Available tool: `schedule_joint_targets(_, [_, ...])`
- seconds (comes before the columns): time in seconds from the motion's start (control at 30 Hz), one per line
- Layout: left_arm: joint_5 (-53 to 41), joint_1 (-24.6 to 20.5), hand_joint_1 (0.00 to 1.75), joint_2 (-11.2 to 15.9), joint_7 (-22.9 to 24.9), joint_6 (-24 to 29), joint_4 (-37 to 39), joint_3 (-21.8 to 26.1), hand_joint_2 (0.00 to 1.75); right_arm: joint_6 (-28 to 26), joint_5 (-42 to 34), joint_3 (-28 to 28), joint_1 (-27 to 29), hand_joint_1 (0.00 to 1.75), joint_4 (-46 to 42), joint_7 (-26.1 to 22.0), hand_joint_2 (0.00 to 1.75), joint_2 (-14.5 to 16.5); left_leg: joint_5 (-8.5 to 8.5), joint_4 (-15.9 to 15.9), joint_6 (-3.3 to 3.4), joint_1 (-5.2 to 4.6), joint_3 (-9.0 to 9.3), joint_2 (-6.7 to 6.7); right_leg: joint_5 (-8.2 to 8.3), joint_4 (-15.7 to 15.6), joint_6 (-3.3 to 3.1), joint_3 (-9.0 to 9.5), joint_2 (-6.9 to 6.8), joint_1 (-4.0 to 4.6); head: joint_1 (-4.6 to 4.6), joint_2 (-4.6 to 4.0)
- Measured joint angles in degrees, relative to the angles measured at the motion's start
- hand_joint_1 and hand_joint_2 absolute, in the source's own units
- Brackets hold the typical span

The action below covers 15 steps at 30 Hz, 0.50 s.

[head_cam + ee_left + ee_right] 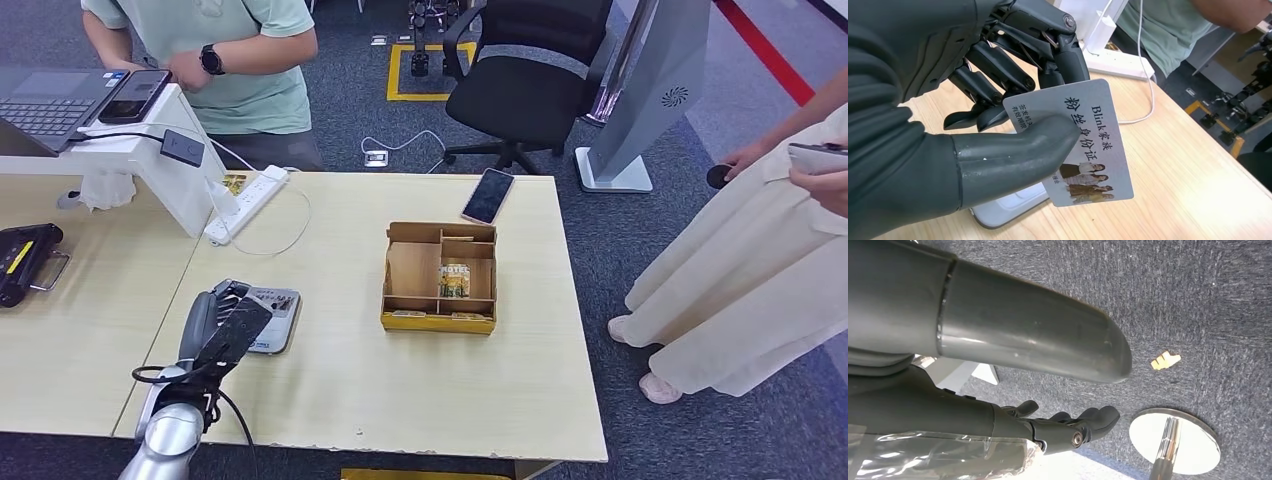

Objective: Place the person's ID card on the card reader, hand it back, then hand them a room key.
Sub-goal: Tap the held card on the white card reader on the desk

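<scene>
Light wood counter over grey-blue carpet; that's your work surface.

ID card: your left hand has it, pinched between the thumb and the darker fingers behind it. Printed face is toward the wrist camera, with Chinese text, "Blink" and a small group photo. The card is tilted, its lower end over the card reader. I can't tell whether card and reader touch. From the head view the left hand sits right over the reader, near the counter's left edge, toward the front.

Right hand: hanging over the carpet, nothing in it, fingers loosely extended and slightly curled.

Room key: a card marked "HOTEL" stands in a right-hand compartment of the cardboard tray, which sits mid-counter.

Further out: a phone lies face up near the counter's far edge. A white power strip lies at the far left corner, beside a white stand carrying a laptop.

People: one in a green shirt stands behind the stand, touching a second phone on it. Another in pale clothing stands off the counter's right edge, holding a device.
</scene>
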Motion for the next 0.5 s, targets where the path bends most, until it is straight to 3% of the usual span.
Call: schedule_joint_targets(0.5, [-0.6, -5.0, 1.75, -1.0, 1.4, -0.5, 8.7, 0.0, 1.75, 0.0, 0.1, 0.0, -0.3, 0.00, 0.0, 0.1, 0.00, 0.0, 0.00, 0.0, 0.00, 0.00, -0.01, 0.00, 0.00, 0.0, 0.00, -0.01, 0.01, 0.00, 0.00, 0.00])
